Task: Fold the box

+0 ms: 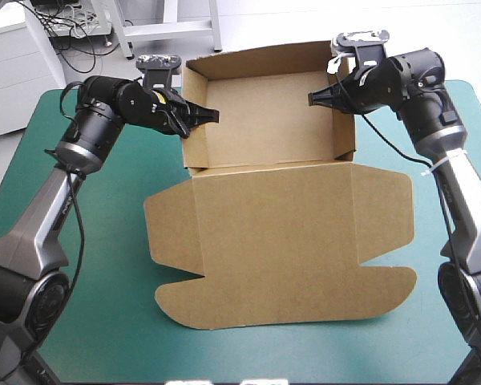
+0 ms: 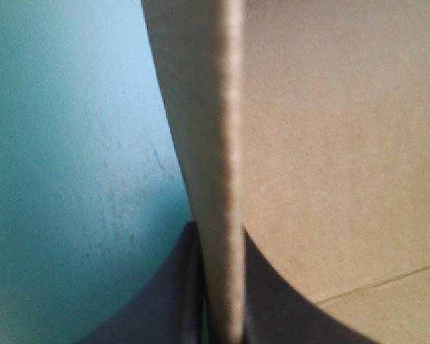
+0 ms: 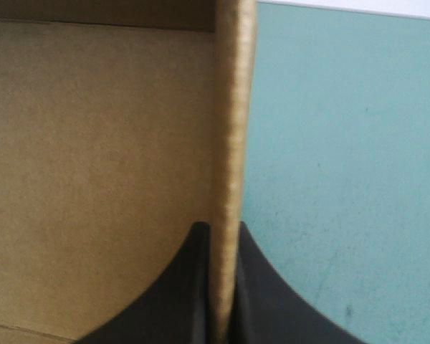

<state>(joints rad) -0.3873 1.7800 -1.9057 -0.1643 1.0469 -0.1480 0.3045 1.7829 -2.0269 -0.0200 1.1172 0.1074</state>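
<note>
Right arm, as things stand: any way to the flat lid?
Likely yes, but not at once: the right gripper is shut on the right wall of the box. The lid lies flat and bare nearby, with nothing in the way.

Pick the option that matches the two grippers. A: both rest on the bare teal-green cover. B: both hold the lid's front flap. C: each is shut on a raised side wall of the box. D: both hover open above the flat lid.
C: the left gripper and the right gripper each pinch a side wall of the box, with the board between the fingers in both wrist views.
</note>
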